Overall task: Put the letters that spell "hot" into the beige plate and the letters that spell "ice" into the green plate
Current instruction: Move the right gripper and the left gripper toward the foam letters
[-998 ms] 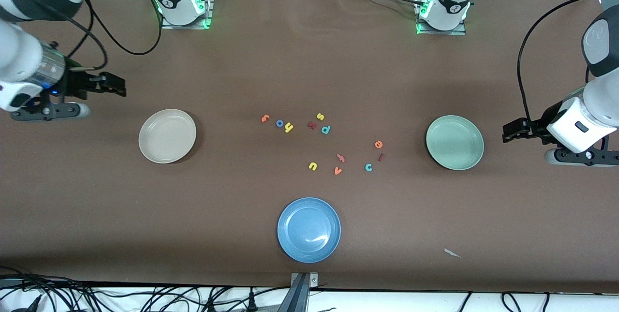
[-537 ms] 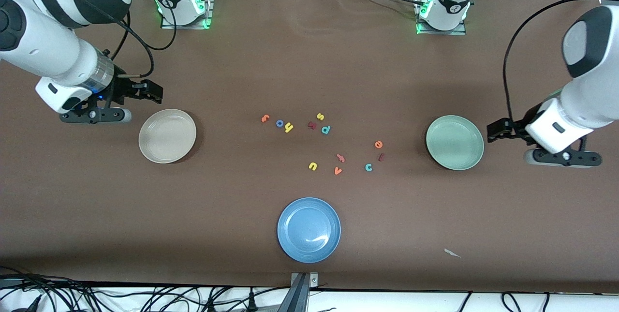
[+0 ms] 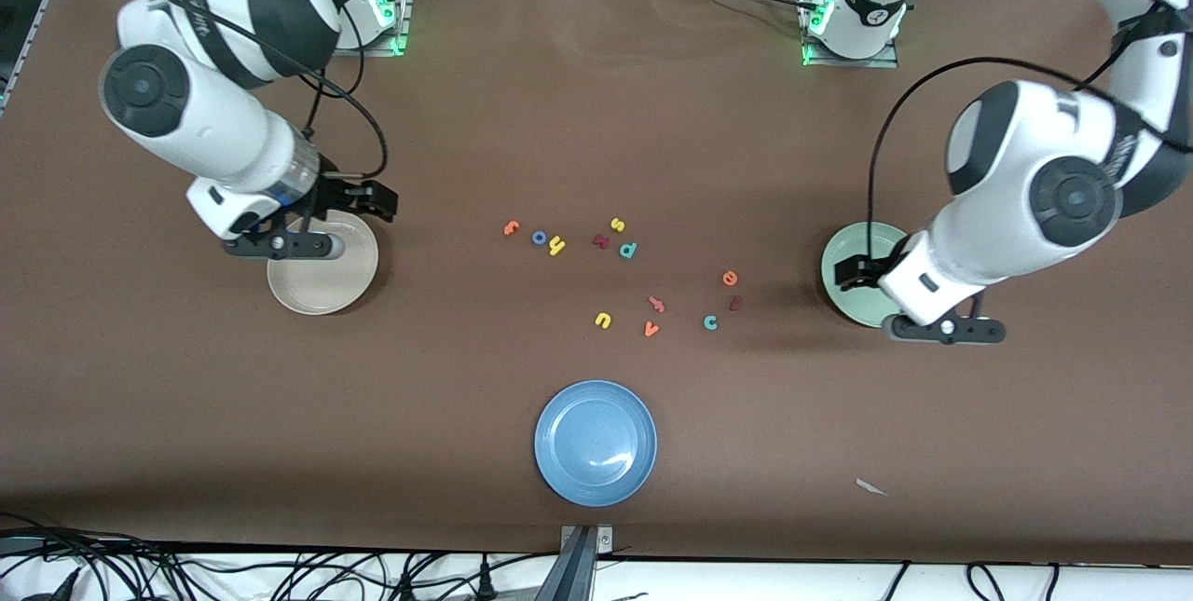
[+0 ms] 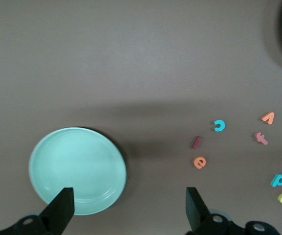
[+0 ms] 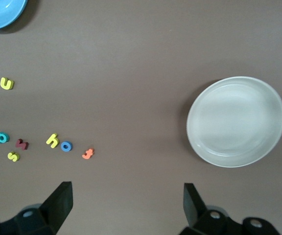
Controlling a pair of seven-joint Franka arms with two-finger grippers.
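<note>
A brown mat (image 3: 596, 116) covered the table, cables trailing along its 6 o'clock edge; the right gripper (image 3: 377, 203), fingers spread and empty, hung over the beige plate (image 3: 322, 289)'s rim; the left gripper (image 3: 850, 271), likewise spread, hung over the green plate (image 3: 871, 242). No plate held a letter yet. The orange t (image 3: 510, 228), blue o (image 3: 539, 238) and yellow h (image 3: 556, 246) sat nearly touching, so wide fingers might nudge a neighbour; the orange e (image 3: 730, 279), maroon i (image 3: 735, 303) and teal c (image 3: 710, 322) lay at 9 o'clock from the green plate; decoys like the yellow u (image 3: 603, 320) risked a mistaken pick.
</note>
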